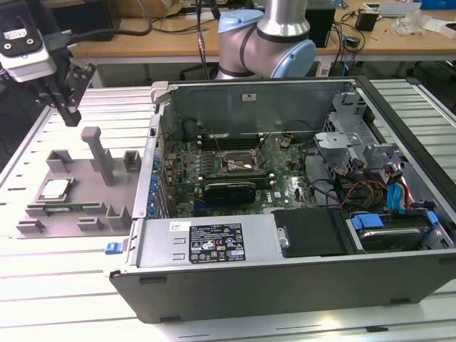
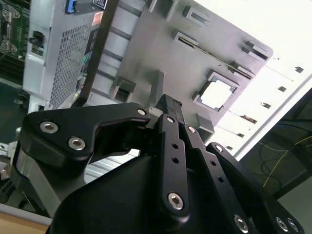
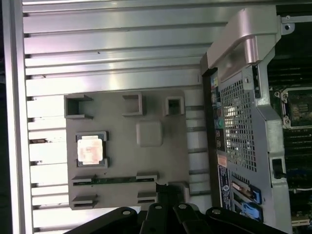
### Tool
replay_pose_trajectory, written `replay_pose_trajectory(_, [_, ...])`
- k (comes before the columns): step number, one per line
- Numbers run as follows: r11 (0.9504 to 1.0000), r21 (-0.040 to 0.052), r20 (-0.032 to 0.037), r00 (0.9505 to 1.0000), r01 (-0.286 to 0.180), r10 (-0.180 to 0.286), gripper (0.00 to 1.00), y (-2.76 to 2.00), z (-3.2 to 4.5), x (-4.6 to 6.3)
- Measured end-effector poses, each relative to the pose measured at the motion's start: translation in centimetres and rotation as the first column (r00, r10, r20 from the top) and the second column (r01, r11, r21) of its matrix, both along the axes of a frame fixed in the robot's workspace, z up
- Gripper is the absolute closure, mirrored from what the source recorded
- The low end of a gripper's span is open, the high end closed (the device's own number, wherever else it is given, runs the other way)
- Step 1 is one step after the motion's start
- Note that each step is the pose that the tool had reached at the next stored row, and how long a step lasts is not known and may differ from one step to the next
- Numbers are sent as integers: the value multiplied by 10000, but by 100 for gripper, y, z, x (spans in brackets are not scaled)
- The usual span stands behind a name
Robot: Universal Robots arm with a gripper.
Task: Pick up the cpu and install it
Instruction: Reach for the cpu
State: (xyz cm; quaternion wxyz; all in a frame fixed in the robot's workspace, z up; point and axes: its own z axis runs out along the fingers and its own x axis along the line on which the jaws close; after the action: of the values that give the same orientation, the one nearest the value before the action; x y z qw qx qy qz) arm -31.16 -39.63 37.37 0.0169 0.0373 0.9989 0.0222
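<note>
Gripper (image 1: 71,116) — hung well above the grey tray (image 1: 82,182) with fingers pressed together on nothing. Beneath, kept the cpu (image 1: 55,189) flat in a square pocket, fenced by raised corners, presumably to fix it for grasping. Farther off, lay opened sideways — computer case (image 1: 214,246), socket (image 1: 239,162) seemingly unfilled.

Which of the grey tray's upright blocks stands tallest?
The slim post near the tray's middle, on the exterior view's right of the cpu; every other block stays low.
</note>
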Motion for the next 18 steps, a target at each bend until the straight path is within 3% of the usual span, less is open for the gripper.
replay_pose_trajectory(5, [10000,2,2,10000,0,0,89,50,-107,-149])
replay_pose_trajectory(8, [10000,1,2,10000,2,-2,89,134,-206,-242])
replay_pose_trajectory(12, [10000,1,1,10000,0,0,89,194,-303,-341])
replay_pose_trajectory(15, [10000,1,1,10000,1,-1,89,232,-373,-421])
replay_pose_trajectory(18, [10000,2,3,10000,1,-1,89,240,-451,-490])
